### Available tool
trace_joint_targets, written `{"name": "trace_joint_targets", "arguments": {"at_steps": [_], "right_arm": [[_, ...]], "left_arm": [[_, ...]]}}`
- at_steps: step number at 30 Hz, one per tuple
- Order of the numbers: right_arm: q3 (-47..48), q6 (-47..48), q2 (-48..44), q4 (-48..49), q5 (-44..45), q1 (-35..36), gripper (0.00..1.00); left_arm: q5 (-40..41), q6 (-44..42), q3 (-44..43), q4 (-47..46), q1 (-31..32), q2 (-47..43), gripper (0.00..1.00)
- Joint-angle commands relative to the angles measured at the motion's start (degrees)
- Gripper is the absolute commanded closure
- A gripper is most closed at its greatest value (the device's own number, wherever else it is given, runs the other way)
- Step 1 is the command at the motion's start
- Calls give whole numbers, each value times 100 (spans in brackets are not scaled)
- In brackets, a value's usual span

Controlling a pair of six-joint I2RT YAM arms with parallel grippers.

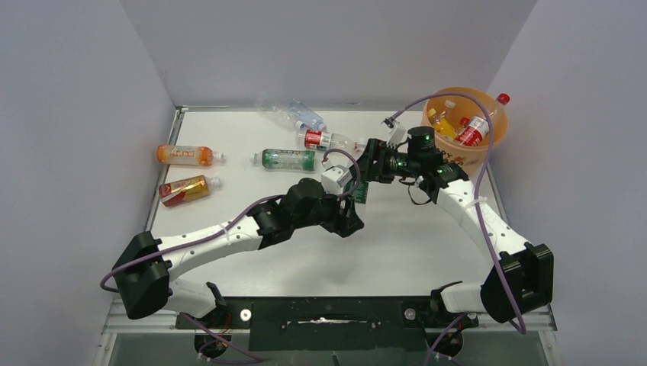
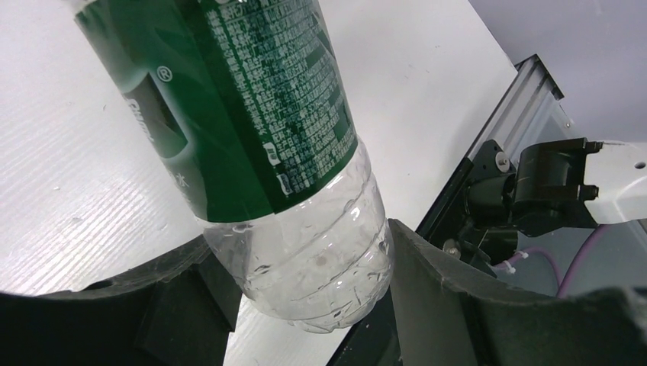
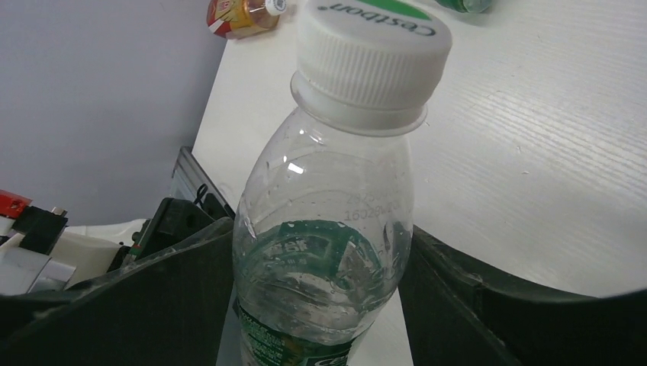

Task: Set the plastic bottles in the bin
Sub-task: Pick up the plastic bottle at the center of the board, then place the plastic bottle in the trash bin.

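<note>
Right wrist: right gripper (image 3: 320,240) flanks green-label bottle (image 3: 336,191) shoulder, grip unclear; left gripper (image 2: 297,244) clamps base; early release risks dropping.

White table (image 1: 397,252) enclosed by plain grey walls (image 1: 320,46).

On the green-labelled bottle (image 3: 328,252), the white cap (image 3: 371,57) at its top carries the brand "Cestbon" in dark letters, seen upside down. Just below the cap, on the clear shoulder, a faint stamped code (image 3: 374,210) is too dim to read. Lower down, the green label (image 2: 252,107) bears a white ® sign (image 2: 162,74) and rows of tiny white print, too small to make out.
</note>
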State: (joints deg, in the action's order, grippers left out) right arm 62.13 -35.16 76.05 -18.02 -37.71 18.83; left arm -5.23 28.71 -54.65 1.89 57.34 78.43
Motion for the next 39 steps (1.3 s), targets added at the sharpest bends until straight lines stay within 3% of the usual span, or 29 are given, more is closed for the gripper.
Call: {"name": "trace_joint_targets", "arguments": {"at_steps": [1, 5, 6, 10, 17, 24, 34, 39], "right_arm": [[325, 62, -140, 116, 124, 19, 33], [518, 117, -161, 26, 276, 8, 44], [597, 147, -149, -40, 342, 6, 46], [1016, 323, -9, -288, 493, -101, 54], [2250, 753, 320, -937, 750, -1138, 54], [3625, 1043, 747, -1177, 1711, -2086, 53], [4017, 1057, 1101, -652, 2809, -2928, 49], [3980, 1156, 1251, -554, 3298, -3105, 46]], "left_arm": [[262, -106, -164, -264, 40, -241, 40], [554, -68, -90, -172, 32, -382, 30], [613, -63, -63, -164, 25, -422, 22], [763, -41, -2, -111, -3, -553, 17], [924, 82, 80, 91, -320, -756, 16], [663, 173, 415, 13, -738, -984, 16], [667, 343, 647, 243, -1203, -1013, 16], [807, 741, 250, 597, -1917, -665, 16]]}}
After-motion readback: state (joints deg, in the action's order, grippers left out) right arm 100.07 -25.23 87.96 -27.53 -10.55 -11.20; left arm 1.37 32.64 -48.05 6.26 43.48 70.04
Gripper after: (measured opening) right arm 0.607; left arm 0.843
